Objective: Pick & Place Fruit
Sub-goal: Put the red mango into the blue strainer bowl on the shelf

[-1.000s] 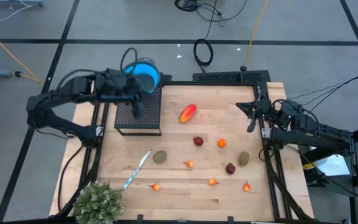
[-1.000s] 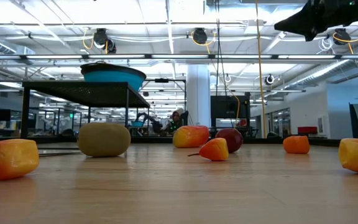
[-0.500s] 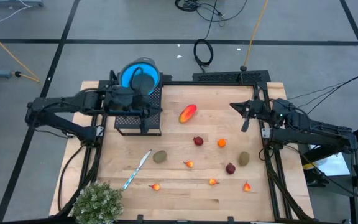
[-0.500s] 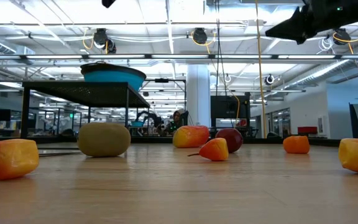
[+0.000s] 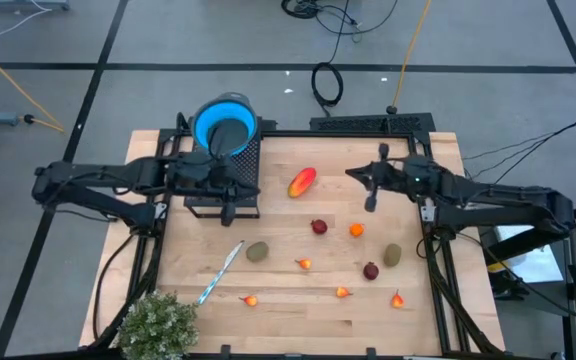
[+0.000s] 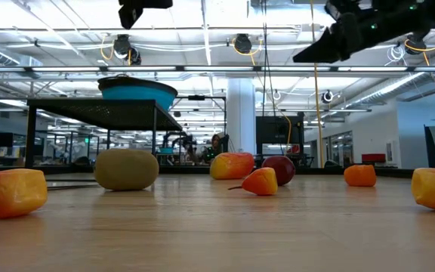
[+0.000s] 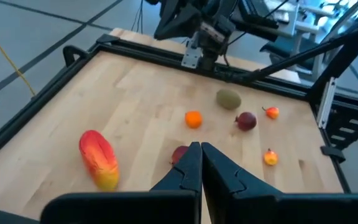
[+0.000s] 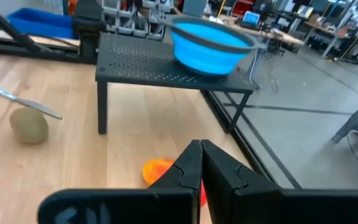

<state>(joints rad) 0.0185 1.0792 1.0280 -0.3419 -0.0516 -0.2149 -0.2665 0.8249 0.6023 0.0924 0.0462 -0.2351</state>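
Fingers: both pairs are pressing together with nothing between them; the left gripper is hanging over the front edge of the black stand, the right gripper is hovering above the worktop's far right part.
Room: grey floor marked with dark lines is surrounding the rig; the low view is looking into a long hall with ceiling lights, where a person is sitting far off.
Worktop: pale wooden boards are sitting inside a black frame.
Black stand: a perforated black stand is occupying the far left part, with a blue bowl at its far end.
Plant: a bushy green plant is sitting at the near left corner.
Knife: a blue-handled knife is lying slantwise near the plant.
Fruit: all pieces are lying loose on the boards; a long red-orange piece is resting just right of the stand, olive ovals and dark red balls are sitting mid-board, and tiny orange bits are scattering toward the near edge.
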